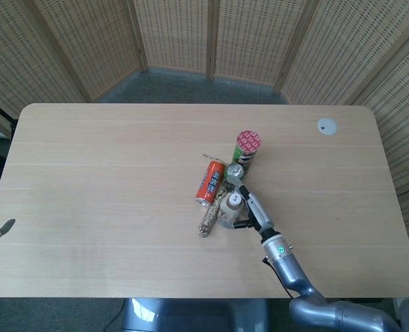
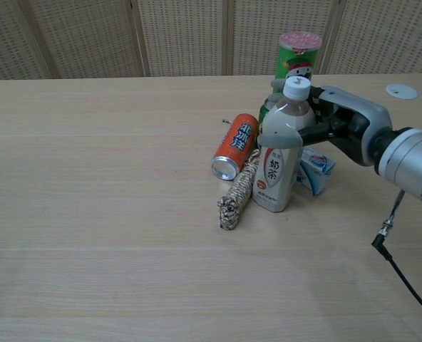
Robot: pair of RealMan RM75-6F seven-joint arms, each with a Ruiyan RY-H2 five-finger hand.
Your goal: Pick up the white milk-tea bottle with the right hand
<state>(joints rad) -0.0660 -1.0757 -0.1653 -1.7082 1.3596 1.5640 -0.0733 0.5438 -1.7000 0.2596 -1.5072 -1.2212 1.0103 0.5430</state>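
Observation:
The white milk-tea bottle [image 1: 229,211] [image 2: 274,182] stands upright on the table in the middle of a cluster of objects. My right hand [image 1: 250,207] [image 2: 339,122] has come in from the right and grips the bottle's upper body, with the thumb across its front and the other fingers behind it. The bottle's base still rests on the tabletop. Only a fingertip of my left hand [image 1: 1,231] shows at the head view's left edge, far from the cluster.
An orange can [image 1: 208,182] [image 2: 236,146] lies left of the bottle, beside a coiled rope [image 1: 209,218] [image 2: 238,189]. Behind stand a green chips tube [image 1: 246,149] [image 2: 296,57] and a green can [image 1: 232,173]. A small blue-white carton [image 2: 314,169] sits under my hand. A white disc [image 1: 327,125] lies far right.

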